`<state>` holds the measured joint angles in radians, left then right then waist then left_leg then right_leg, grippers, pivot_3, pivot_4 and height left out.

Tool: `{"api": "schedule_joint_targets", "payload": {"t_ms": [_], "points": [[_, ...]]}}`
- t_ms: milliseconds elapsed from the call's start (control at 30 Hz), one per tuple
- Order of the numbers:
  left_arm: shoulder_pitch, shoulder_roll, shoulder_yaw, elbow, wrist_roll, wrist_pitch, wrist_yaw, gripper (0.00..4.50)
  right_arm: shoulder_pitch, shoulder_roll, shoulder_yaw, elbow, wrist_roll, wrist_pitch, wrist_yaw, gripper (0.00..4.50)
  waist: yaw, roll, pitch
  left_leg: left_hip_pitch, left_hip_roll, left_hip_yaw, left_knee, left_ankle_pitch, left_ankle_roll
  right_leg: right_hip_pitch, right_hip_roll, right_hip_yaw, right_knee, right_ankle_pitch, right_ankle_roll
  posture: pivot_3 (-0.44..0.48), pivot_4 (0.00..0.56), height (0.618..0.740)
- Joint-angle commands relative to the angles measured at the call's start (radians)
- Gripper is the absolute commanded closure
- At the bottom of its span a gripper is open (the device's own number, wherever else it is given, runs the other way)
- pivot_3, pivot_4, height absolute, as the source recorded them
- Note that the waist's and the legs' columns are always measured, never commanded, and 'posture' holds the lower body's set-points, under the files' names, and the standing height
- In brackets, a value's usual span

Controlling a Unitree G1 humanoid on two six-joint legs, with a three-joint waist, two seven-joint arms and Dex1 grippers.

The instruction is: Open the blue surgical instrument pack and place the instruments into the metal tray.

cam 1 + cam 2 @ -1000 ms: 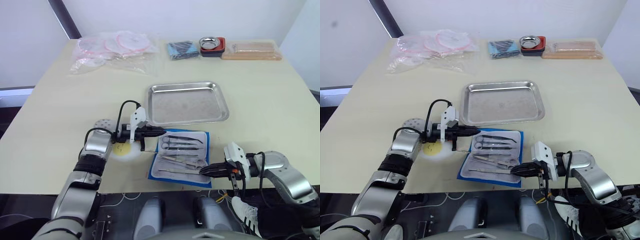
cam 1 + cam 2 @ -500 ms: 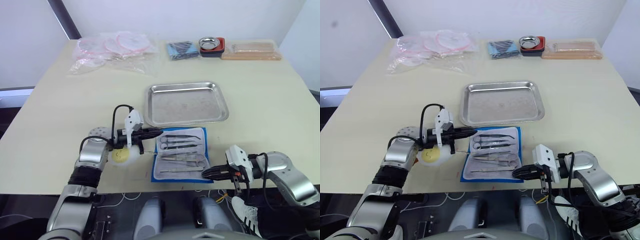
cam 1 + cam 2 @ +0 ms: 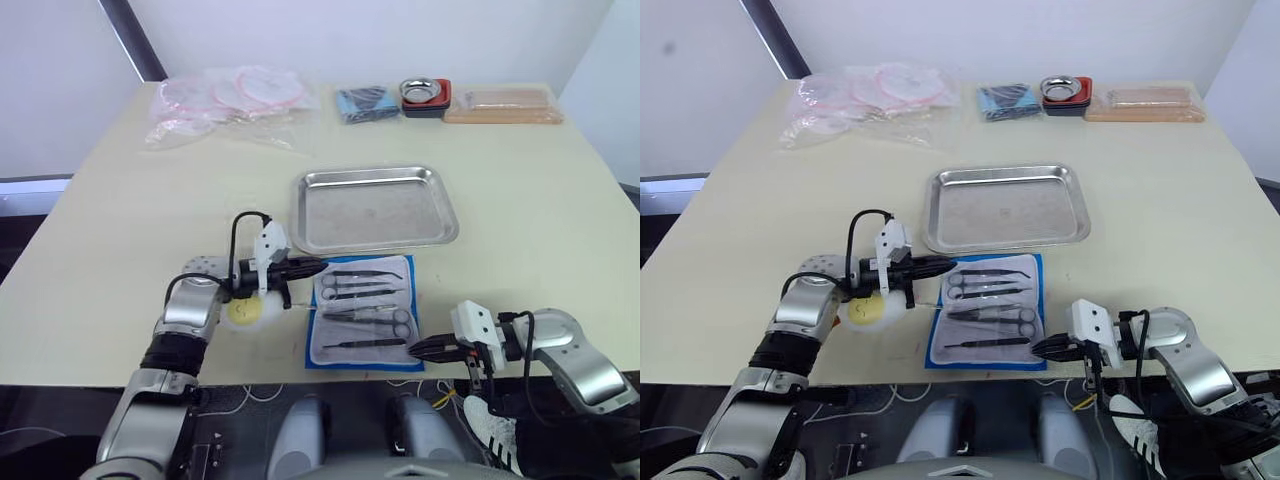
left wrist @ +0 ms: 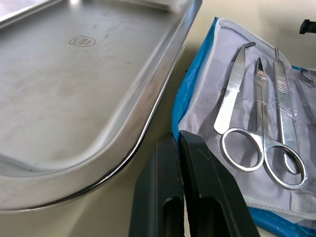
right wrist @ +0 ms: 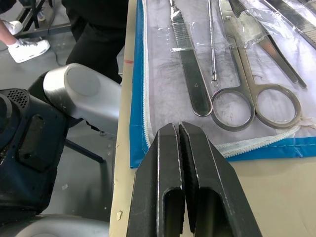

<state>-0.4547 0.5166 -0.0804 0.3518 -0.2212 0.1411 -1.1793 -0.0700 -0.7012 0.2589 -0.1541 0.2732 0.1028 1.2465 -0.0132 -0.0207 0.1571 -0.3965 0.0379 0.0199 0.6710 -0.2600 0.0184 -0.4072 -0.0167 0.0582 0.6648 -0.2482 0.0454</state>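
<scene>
— How's the light?
— Bright and even, seemingly from overhead; shadows on the pale cream table (image 3: 120, 230) are faint and short.
— Any glare?
— White highlights run along the rim of the shiny stainless-steel rectangular tray (image 4: 148, 106), and the slim silvery metal instruments (image 5: 232, 94) glint. Close-up fingers blur slightly.

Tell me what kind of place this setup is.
Probably a lab or training room staged for surgical prep, not a real operating theatre: an opened blue surgical instrument pack and a metal tray lie on a plain beige table, with bagged tubing at its far edge.
</scene>
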Motion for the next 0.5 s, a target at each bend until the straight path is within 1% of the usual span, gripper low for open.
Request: {"api": "schedule_joint_targets", "payload": {"t_ms": [33, 267, 367, 433, 500], "points": [[0.004, -0.007, -0.017, 0.030, 0.007, 0.006, -0.002, 4.50, 0.014, -0.006, 0.030, 0.017, -0.040, -0.002, -0.003, 4.39, 0.000, 0.000, -0.002, 0.000, 0.000, 0.000, 0.000, 0.000, 0.000, 0.000, 0.000, 0.000, 0.000, 0.000, 0.000, 0.000, 0.150, 0.740], [0.016, -0.001, -0.003, 0.036, -0.009, 0.020, -0.015, 4.50, 0.014, -0.001, 0.037, 0.000, -0.025, 0.020, -0.010, 4.39, 0.000, 0.000, -0.006, 0.000, 0.000, 0.000, 0.000, 0.000, 0.000, 0.000, 0.000, 0.000, 0.000, 0.000, 0.000, 0.000, 0.150, 0.740], [0.021, -0.004, -0.002, 0.038, -0.005, 0.003, -0.007, 3.59, 0.013, -0.006, 0.049, -0.010, -0.029, 0.029, -0.003, 4.50, -0.001, 0.000, -0.006, 0.000, 0.000, 0.000, 0.000, 0.000, 0.000, 0.000, 0.000, 0.000, 0.000, 0.000, 0.000, 0.000, 0.150, 0.740], [0.025, -0.005, 0.002, 0.038, -0.006, 0.000, 0.000, 2.69, 0.017, -0.003, 0.049, -0.008, -0.035, 0.017, -0.012, 4.50, -0.001, 0.000, -0.006, 0.000, 0.000, 0.000, 0.000, 0.000, 0.000, 0.000, 0.000, 0.000, 0.000, 0.000, 0.000, 0.000, 0.150, 0.740], [0.027, -0.006, 0.006, 0.040, -0.004, -0.008, 0.012, 2.69, 0.023, -0.003, 0.050, -0.008, -0.036, 0.017, -0.017, 4.50, -0.001, 0.000, -0.006, 0.000, 0.000, 0.000, 0.000, 0.000, 0.000, 0.000, 0.000, 0.000, 0.000, 0.000, 0.000, 0.000, 0.150, 0.740]]}}
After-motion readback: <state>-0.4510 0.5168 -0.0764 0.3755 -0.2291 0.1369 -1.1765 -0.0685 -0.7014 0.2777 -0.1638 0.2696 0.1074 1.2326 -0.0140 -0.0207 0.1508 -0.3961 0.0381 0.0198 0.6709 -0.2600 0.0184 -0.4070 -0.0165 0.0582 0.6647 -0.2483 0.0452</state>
